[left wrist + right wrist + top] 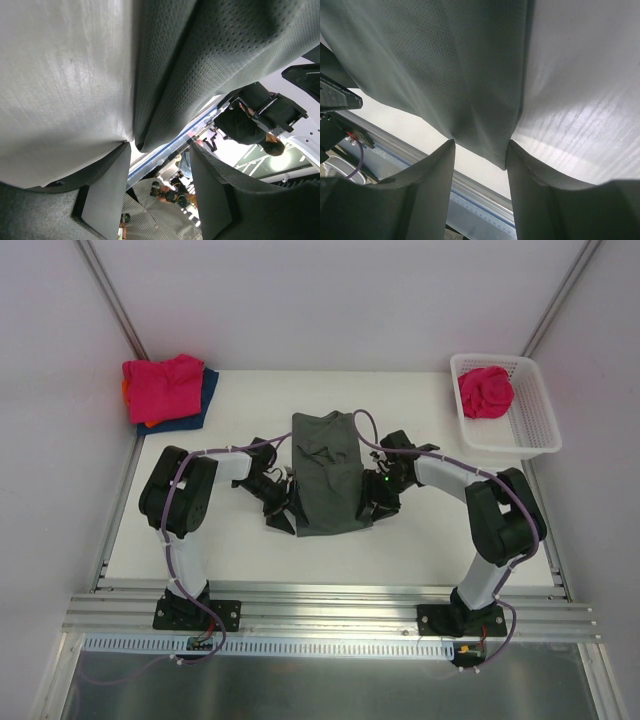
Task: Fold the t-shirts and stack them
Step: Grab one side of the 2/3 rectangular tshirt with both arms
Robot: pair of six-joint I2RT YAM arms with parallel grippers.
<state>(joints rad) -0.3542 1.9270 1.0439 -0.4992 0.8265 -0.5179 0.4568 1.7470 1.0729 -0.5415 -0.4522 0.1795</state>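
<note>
No legible text, labels or numbers in any view — nothing readable on the grey t-shirt (325,480) either.

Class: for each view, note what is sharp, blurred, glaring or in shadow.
Top external view: even light, sharp throughout, the dark grey t-shirt casts little shadow. Left wrist view: shirt weave crisp, near fingers soft, bright background washed out. Right wrist view: sheen streaks on the white surface, fingers dark and blurred.
</note>
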